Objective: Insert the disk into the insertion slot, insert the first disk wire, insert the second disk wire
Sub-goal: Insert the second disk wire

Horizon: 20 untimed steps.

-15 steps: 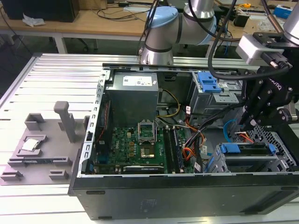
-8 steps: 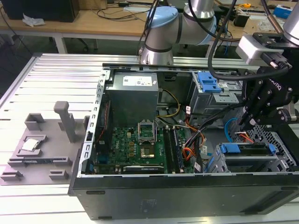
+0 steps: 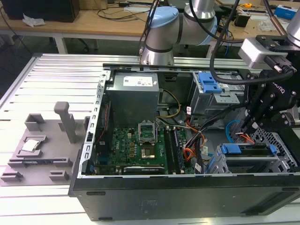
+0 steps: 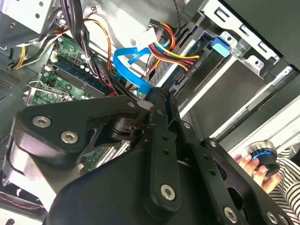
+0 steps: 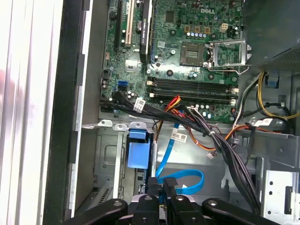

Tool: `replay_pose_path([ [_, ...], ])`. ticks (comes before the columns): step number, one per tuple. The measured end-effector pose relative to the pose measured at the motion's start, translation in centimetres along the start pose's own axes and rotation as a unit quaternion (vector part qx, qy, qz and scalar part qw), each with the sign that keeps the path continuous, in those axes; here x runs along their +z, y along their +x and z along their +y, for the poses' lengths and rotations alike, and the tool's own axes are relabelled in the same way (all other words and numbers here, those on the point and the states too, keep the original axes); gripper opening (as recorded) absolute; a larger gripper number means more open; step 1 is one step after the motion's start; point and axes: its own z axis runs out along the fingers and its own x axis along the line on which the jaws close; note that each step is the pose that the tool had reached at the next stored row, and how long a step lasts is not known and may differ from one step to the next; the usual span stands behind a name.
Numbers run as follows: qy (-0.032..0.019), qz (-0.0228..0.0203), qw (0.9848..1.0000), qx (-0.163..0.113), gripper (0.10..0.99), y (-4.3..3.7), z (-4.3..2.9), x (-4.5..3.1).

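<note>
Black gripper [image 5: 161, 190] lowered into open computer case [image 3: 187, 192], above drive cage at exterior view's right; fingers [image 4: 159, 140] pressed together, pinching connector of flat blue cable [image 5: 180, 180]. Disk [image 3: 246, 151], blue-framed, seated in insertion slot [image 3: 281, 157] just below gripper. One green motherboard [image 3: 136, 145] mid-case. One grey power supply [image 3: 133, 101] further back. One silver cage with blue clip [image 3: 208, 83] behind.

Silver arm [image 3: 201, 11] with pale-blue joint caps — black cable trailing — matte-black gripper [image 4: 157, 105] links dotted with hex screws.
</note>
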Motion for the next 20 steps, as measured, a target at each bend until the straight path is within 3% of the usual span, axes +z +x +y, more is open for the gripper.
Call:
replay_pose_path([
  [8,0.0000,0.0000,1.0000,0.000,0.165,0.74,0.04,0.18],
  [15,-0.0001,0.0000,1.0000,0.000,0.165,1.45,-0.16,0.96],
  [20,-0.0004,-0.0009,1.0000,0.001,0.165,1.56,-0.70,1.58],
])
